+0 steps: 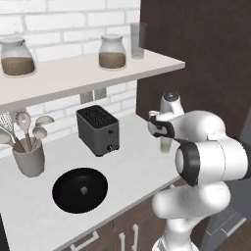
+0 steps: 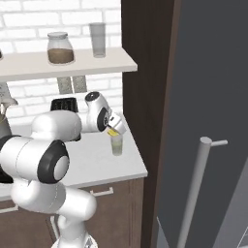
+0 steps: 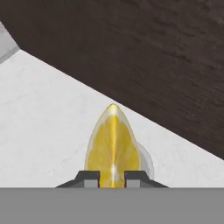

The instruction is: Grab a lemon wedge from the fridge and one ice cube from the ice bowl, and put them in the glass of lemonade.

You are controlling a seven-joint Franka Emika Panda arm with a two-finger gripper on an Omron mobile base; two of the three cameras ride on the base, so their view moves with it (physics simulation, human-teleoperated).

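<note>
Clamped in the gripper (image 3: pixel 112 176), wedge (image 3: pixel 113 144) is hanging over the glass (image 2: pixel 116 144) at its upper left for dropping; cube (image 1: pixel 84 189) is waiting in the bowl (image 1: pixel 63 196) on the bench (image 1: pixel 132 162).

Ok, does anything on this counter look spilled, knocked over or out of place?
Nothing stands out. The toaster, utensil cup and glass of lemonade stand upright, the ice cube sits in the ice bowl, and the lemon wedge is held above the glass.
</note>
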